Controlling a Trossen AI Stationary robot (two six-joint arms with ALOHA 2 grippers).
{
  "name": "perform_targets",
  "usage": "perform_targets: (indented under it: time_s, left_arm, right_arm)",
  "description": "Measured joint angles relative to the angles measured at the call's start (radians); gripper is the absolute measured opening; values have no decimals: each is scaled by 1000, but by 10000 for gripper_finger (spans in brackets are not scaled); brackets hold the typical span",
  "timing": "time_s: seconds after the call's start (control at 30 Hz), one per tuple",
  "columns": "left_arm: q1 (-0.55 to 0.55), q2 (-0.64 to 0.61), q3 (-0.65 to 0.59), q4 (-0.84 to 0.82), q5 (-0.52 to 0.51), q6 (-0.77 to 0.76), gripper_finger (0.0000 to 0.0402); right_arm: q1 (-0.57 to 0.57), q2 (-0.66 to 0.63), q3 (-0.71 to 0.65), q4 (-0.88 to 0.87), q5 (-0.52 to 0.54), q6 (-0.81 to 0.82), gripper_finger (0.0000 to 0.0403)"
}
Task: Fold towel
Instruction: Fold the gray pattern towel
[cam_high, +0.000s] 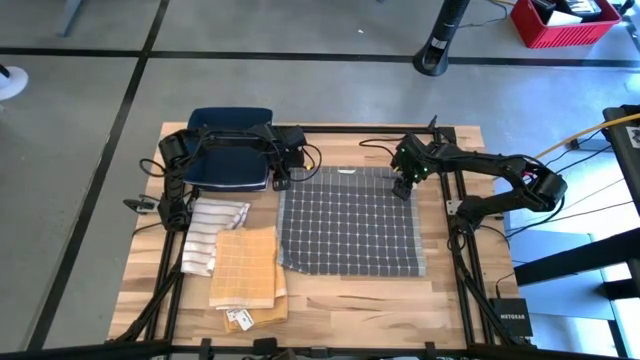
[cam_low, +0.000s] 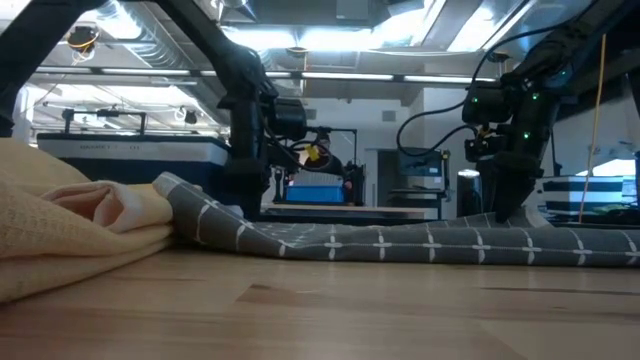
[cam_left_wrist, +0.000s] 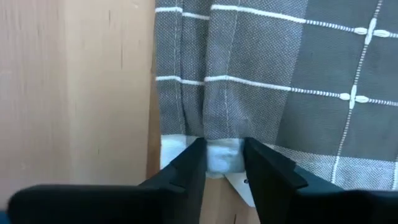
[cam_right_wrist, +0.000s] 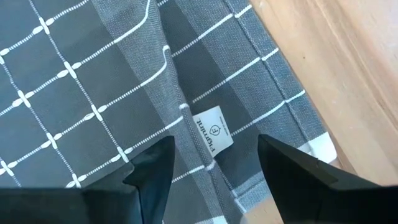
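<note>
You see the grey cotton towel with a white grid pattern (cam_high: 348, 222) lying spread flat on the pale wooden table (cam_high: 350, 300), right of centre, its near left corner slightly rumpled. Your left gripper (cam_high: 281, 181) stands over the towel's far left corner; in the left wrist view its two dark fingers (cam_left_wrist: 186, 167) sit close on either side of a bunched bit of the towel's pale edge, touching it, though you cannot tell whether they have fully pinched it. Your right gripper (cam_high: 402, 188) is down at the towel's far right corner, its fingers (cam_right_wrist: 152, 168) spread wide apart above the cloth, with a small white label (cam_right_wrist: 212, 130) between them and nothing gripped.

Left of the grey towel, just touching it, lies a folded yellow-orange waffle cloth (cam_high: 246, 264); beside that, a folded white cloth with thin dark stripes (cam_high: 212, 228). A dark blue plastic bin (cam_high: 228, 150) rests at the table's far left edge, under the left arm.
</note>
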Motion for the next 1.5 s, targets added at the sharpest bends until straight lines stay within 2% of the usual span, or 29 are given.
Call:
perform_targets:
  time_s: [0.27,0.47,0.6,0.8,0.97,1.23,1.5]
  left_arm:
    - [-1,-19,-1,-10,-4,-1,43]
    - [-1,-19,-1,-17,-6,-2,7]
    - [-1,-20,-1,-16,-7,-17,10]
    - [-1,-20,-1,-7,-7,-94,50]
    - [0,-20,-1,-7,-7,-95,84]
    - [0,-20,13,-44,-7,-68,103]
    - [-6,-48,80,-88,-10,-87,104]
  right_arm:
    - [0,0,70,-137,-8,-4,234]
    - [0,-1,77,-145,-63,-29,234]
    - [-1,-1,77,-145,-40,-50,234]
    - [-1,-1,77,-143,4,-92,228]
    - [-1,-1,53,-129,-11,-107,171]
    - [5,-5,101,-149,-21,-130,13]
    - [132,-50,140,-148,-29,-132,4]
